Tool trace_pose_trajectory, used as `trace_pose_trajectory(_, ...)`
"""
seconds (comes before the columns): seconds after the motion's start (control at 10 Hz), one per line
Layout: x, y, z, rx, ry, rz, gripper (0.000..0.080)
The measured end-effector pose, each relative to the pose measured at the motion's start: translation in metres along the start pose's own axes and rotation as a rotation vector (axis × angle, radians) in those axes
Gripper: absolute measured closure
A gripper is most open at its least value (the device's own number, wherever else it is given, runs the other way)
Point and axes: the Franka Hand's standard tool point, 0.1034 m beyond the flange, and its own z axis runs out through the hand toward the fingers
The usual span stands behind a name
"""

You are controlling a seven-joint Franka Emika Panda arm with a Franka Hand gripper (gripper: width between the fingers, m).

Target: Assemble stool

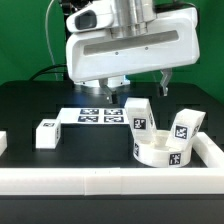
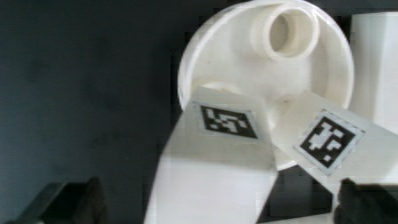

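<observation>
Wide open and empty, the tool (image 1: pixel 137 88) hangs straight above the upright leg (image 1: pixel 138 115) set in the seat (image 1: pixel 162 153), on the exterior view's left, its long axis rising between the jaws.

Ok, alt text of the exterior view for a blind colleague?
A round seat with two tagged legs upright in it sits at the exterior view's right of a black table; a third leg lies apart at the exterior view's left. A robot arm hangs above.
</observation>
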Motion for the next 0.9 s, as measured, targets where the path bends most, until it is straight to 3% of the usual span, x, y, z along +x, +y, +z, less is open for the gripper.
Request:
trace_pose_trajectory(0.3, 0.000, 0.000, 0.000, -0.003, -0.002, -0.206, 0.0151)
trace_pose_trajectory(0.6, 0.002, -0.010, 0.002, -0.008, -0.005, -0.505, 0.0151)
trace_pose_trajectory(0.9, 0.006, -0.008, 0.004, -0.013, -0.014, -0.753, 0.0151)
